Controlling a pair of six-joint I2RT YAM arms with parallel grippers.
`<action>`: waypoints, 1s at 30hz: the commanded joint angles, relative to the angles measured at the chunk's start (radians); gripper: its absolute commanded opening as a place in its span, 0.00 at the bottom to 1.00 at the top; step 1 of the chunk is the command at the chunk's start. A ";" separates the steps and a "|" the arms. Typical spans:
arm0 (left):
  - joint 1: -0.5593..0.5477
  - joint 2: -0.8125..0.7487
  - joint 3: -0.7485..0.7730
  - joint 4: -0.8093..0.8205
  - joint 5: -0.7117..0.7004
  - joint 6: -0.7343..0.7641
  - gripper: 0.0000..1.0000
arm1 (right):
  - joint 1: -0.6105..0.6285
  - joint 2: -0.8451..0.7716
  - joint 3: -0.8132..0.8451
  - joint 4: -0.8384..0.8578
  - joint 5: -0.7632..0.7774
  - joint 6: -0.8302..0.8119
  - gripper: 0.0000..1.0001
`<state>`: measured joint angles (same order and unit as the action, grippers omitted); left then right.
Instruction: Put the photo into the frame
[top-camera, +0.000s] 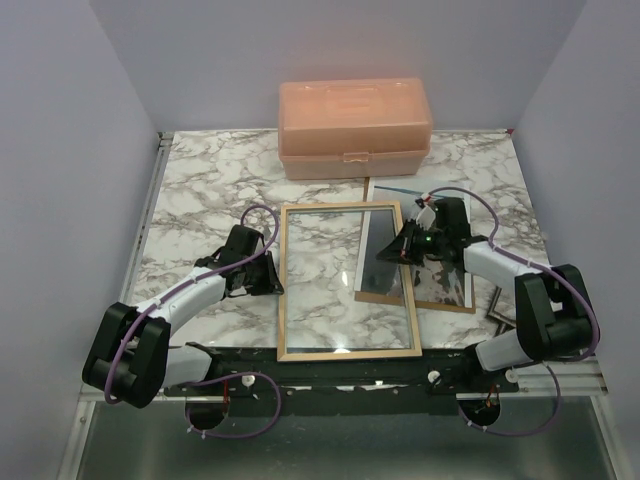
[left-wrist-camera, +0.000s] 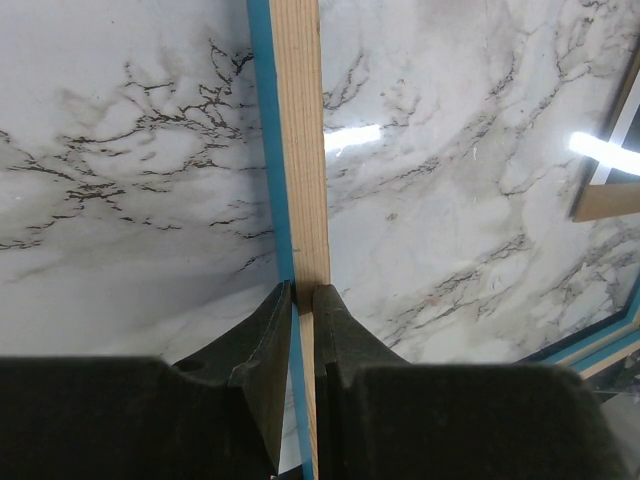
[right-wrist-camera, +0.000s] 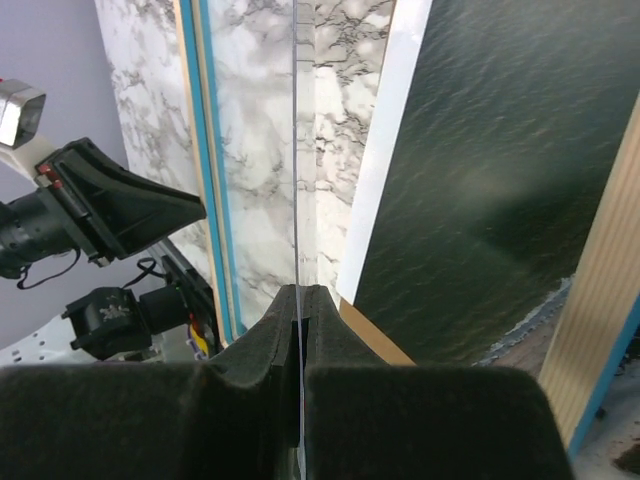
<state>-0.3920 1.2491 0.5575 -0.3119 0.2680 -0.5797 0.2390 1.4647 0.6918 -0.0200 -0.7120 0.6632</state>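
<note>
The frame (top-camera: 345, 352), light wood on top with a blue underside, lies in the middle of the marble table. My left gripper (top-camera: 272, 275) is shut on its left rim (left-wrist-camera: 300, 150), one finger on each side of the rim. The photo (top-camera: 450, 285), dark rippled water with a white border, lies face up on a brown backing board (top-camera: 380, 297) to the right of the frame. In the right wrist view the photo (right-wrist-camera: 500, 170) fills the right side. My right gripper (right-wrist-camera: 302, 290) is shut on a thin clear pane seen edge-on, over the frame's right rim (top-camera: 400, 247).
A peach plastic box (top-camera: 355, 128) stands at the back of the table. Small dark metal pieces (top-camera: 497, 305) lie by the right arm. Purple walls close in both sides. The left arm's gripper (right-wrist-camera: 110, 205) shows beyond the frame's far rim (right-wrist-camera: 215, 200).
</note>
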 joint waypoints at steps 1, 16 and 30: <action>-0.010 0.033 -0.019 -0.025 -0.026 0.026 0.15 | 0.026 0.019 -0.027 -0.021 -0.019 -0.040 0.03; -0.013 0.038 -0.017 -0.027 -0.026 0.027 0.14 | 0.026 0.039 0.010 -0.108 0.102 -0.079 0.46; -0.015 0.036 -0.016 -0.029 -0.035 0.024 0.14 | 0.038 0.020 0.043 -0.219 0.251 -0.102 0.89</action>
<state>-0.3950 1.2533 0.5598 -0.3084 0.2695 -0.5797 0.2676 1.4921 0.6910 -0.1631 -0.5579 0.5838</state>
